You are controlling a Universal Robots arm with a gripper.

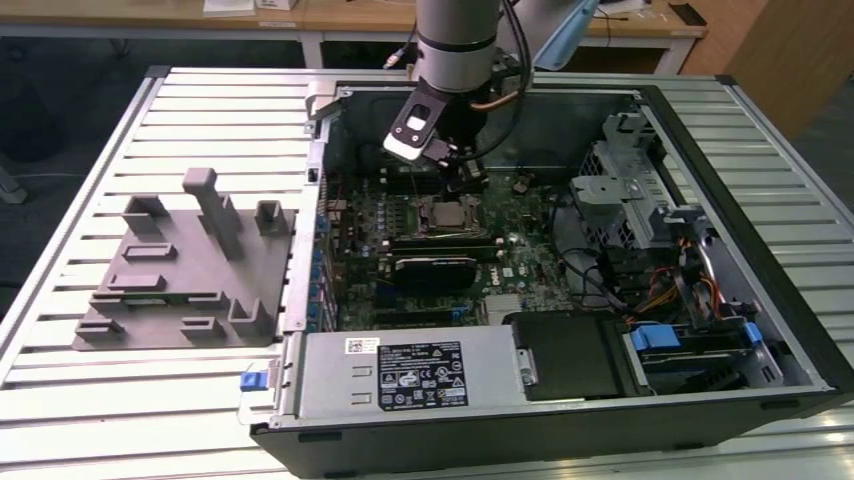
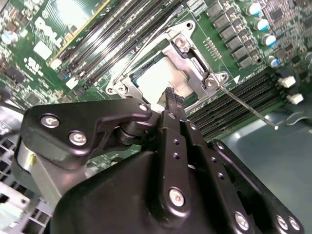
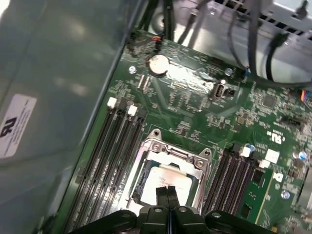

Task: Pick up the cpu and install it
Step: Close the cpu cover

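Observation:
The cpu (image 3: 165, 176) lies flat inside the motherboard socket, its silver top showing through the metal socket frame (image 3: 201, 164). In the second wrist view the cpu (image 2: 153, 78) sits under that frame (image 2: 181, 46), and a thin lever rod (image 2: 248, 109) sticks out to one side. My gripper (image 3: 167, 191) hangs just above the cpu's near edge, its two black fingers pressed together with nothing seen between them. From the exterior view the gripper (image 1: 462, 186) is inside the open computer case, right over the socket (image 1: 450, 214).
Memory slots (image 3: 113, 146) flank the socket on both sides. The case wall (image 1: 320, 200) rises at the exterior view's left, a drive cage (image 1: 627, 190) and cables stand at its right, and a power supply (image 1: 400, 375) sits in front. A grey moulded fixture block (image 1: 187, 270) rests on the slatted table.

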